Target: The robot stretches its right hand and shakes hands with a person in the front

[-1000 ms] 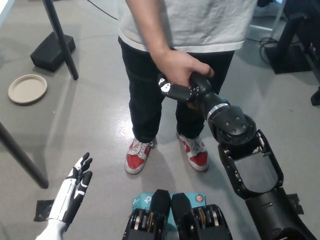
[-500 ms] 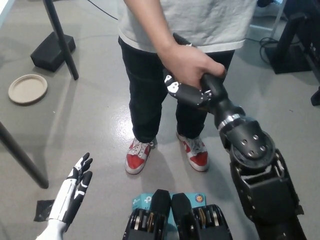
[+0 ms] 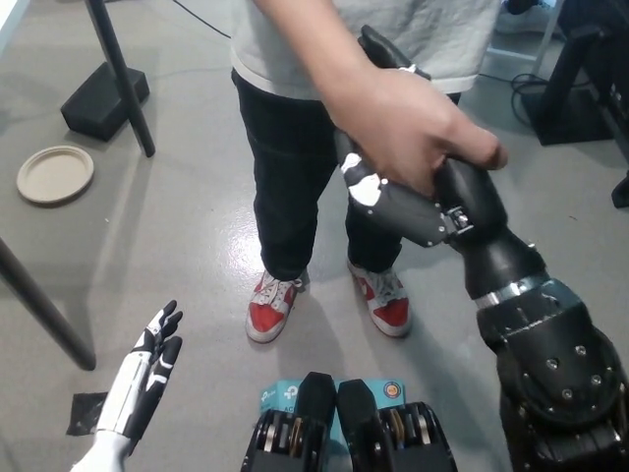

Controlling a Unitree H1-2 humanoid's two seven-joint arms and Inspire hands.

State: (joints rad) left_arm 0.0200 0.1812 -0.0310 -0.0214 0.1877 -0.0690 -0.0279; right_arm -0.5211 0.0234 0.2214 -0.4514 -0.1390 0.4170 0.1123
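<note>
Holding a living hand [image 3: 413, 128] is what you have here: the person's hand wraps over the top of your black right hand [image 3: 398, 192], right of centre and raised toward the far side, in front of the person's grey shirt [image 3: 432, 39]. The black fingers are mostly hidden under that grasp, so whether they curl around the person's palm cannot be told (one black fingertip shows past the far edge of the person's hand).

Handling, as a judgement: soft, compliant, warm-blooded and easily hurt. It yields under pressure and will not slip much, so a light, even closure should do. Take hold across the palm and the back of the hand, not on the fingers or wrist. Keep force low; the risk is a pinch.

Your white left hand [image 3: 147, 369] rests low at the near left, fingers apart, empty, above the grey floor [image 3: 187, 197].
</note>
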